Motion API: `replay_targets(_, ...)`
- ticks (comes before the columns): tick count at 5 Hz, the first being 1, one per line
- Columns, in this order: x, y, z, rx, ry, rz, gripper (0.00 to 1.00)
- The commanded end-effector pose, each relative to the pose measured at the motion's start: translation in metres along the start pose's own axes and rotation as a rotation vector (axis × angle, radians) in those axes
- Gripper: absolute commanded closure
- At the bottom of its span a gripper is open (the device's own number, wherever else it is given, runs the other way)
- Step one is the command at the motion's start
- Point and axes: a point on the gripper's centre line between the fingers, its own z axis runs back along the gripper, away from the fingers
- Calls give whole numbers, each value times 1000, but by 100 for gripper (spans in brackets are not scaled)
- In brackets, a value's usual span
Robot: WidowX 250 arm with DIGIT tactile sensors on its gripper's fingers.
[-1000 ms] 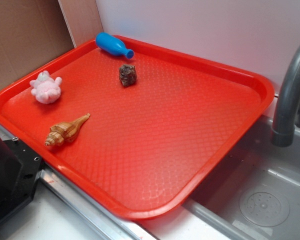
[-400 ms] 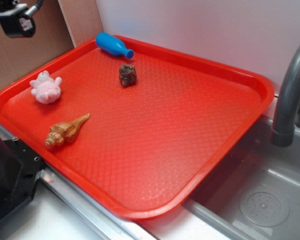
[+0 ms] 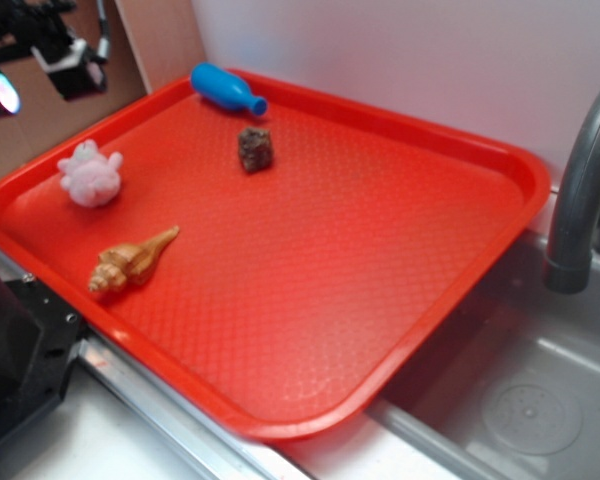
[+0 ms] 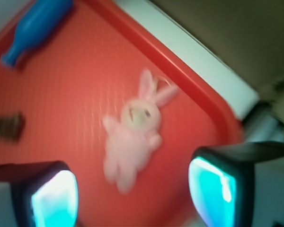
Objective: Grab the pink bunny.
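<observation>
While the big red tray [image 3: 310,260] sits next to a gray sink [image 3: 525,400] with a bent gray tap [image 3: 580,190], four small things lie on it. A wall of brown cardboard [image 3: 40,140] stands behind the tray's left side.

The robot's gripper [image 4: 132,198] hangs up high at the top left of the outside view, above the tray's left edge. It touches nothing. In the wrist view its two fingers [image 4: 54,201] are spread wide apart, so the jaws are open and hold nothing. The fingertips shine light blue. Both pictures are a bit blurry.

A blue bottle [image 3: 226,89] lies on its side at the far rim of the tray. A tan seashell [image 3: 130,262] lies near the front left rim, with its pointy end toward the middle of the tray.

The pink bunny [image 3: 90,174] lies on the tray near the left rim, between the bottle and the seashell and well apart from both. In the wrist view the bunny [image 4: 135,132] lies flat on its back, ears toward the rim, in the gap between the two fingers and below them.

A dark brown rock [image 3: 255,148] sits just in front of the bottle.
</observation>
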Motion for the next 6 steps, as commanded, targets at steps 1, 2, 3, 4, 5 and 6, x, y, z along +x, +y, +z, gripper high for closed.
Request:
replay_targets(1, 15, 8, -54, 35, 73, 121, 0)
replay_targets(2, 15, 13, -87, 131, 194, 109, 0)
replay_targets(3, 16, 7, -83, 199, 174, 61, 100)
replay_targets(4, 15, -4, -57, 221, 120, -30, 100)
replay_targets(5, -14, -16, -6, 186, 83, -225, 100)
replay_targets(6, -23, -44, 35, 131, 119, -435, 100)
